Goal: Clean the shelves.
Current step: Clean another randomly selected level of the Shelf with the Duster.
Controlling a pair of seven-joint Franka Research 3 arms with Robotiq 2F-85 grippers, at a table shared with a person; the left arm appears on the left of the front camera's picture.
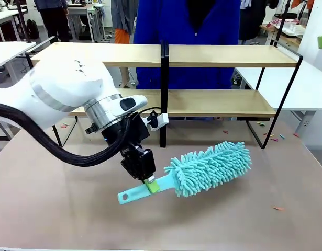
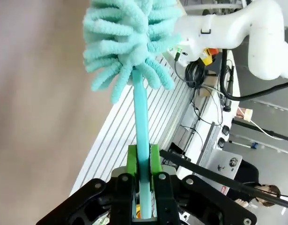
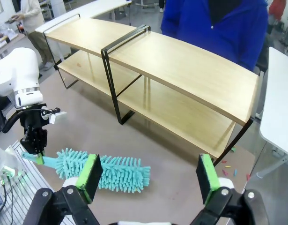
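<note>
The shelves (image 1: pixel 213 55) run across the upper half of the front frame, two tiers of light wood boards in a thin black frame, and the boards look bare. Below them, at lower centre, the left gripper (image 1: pixel 149 183) is clenched on the handle of a teal duster (image 1: pixel 210 167) lying over the brown table (image 1: pixel 56 209). The left wrist view looks along that handle to the fluffy head (image 2: pixel 129 42). The right wrist view shows the right gripper (image 3: pixel 148 180) with jaws spread wide apart, and a person in blue (image 3: pixel 214 23) behind the shelves at upper right.
</note>
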